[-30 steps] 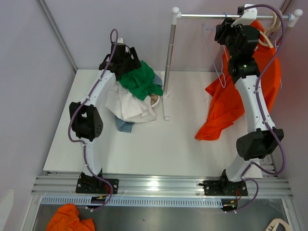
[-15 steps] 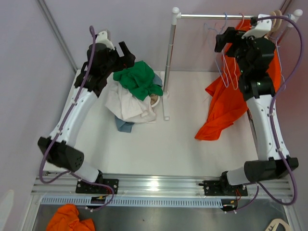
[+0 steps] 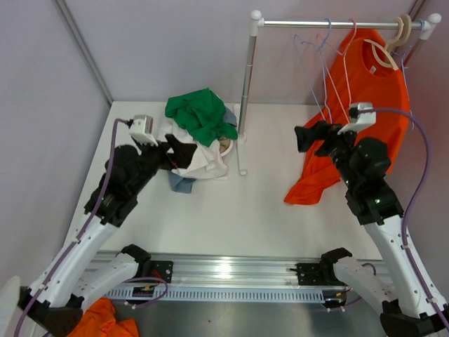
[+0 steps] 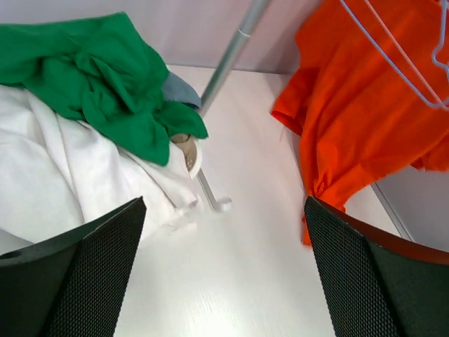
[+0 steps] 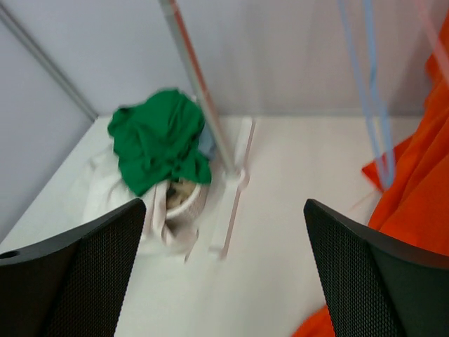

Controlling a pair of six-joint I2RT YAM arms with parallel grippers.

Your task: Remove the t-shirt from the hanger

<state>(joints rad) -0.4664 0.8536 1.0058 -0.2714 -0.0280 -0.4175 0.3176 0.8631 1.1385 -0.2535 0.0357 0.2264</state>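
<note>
Orange t-shirt (image 3: 365,77) hangs on its hanger (image 3: 384,56) at the rail's (image 3: 309,24) right end, its hem trailing onto the table (image 3: 245,210). We see our left gripper (image 3: 179,151) spread wide and empty beside the clothes pile (image 3: 200,116), and the right gripper (image 3: 309,137) likewise, near the t-shirt.

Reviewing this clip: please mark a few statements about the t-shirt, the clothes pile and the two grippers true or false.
1. The orange t-shirt hangs on a wooden hanger from the rail. True.
2. The right gripper is clamped on that t-shirt. False: it is open and holds nothing.
3. A green garment lies on top of the white clothes. True.
4. The left gripper holds the green garment. False: it is open and empty.
5. No empty hangers are on the rail. False: wire hangers hang empty beside the t-shirt.
</note>
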